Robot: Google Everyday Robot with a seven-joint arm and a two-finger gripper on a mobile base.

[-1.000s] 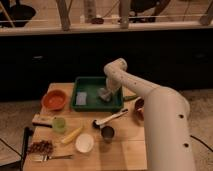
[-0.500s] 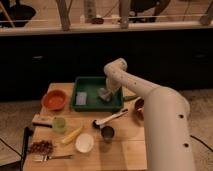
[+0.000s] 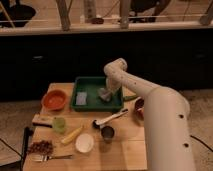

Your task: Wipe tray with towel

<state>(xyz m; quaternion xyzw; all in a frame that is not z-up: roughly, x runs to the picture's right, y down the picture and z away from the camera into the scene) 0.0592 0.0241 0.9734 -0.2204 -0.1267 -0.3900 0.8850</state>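
The green tray [image 3: 90,82] lies at the back middle of the wooden table. Inside it, toward its right side, is the light grey lumpy towel [image 3: 104,94]. My gripper [image 3: 106,90] reaches down from the white arm onto the towel, pressing it against the tray floor. A flat pale blue-white pad [image 3: 81,98] lies in the tray's left half.
An orange bowl [image 3: 54,99] sits left of the tray. In front are a green cup [image 3: 59,124], a banana [image 3: 71,134], a white bowl [image 3: 84,142], a dark metal cup [image 3: 107,132], a ladle [image 3: 107,119], and grapes [image 3: 41,147]. A red bowl [image 3: 138,107] sits right.
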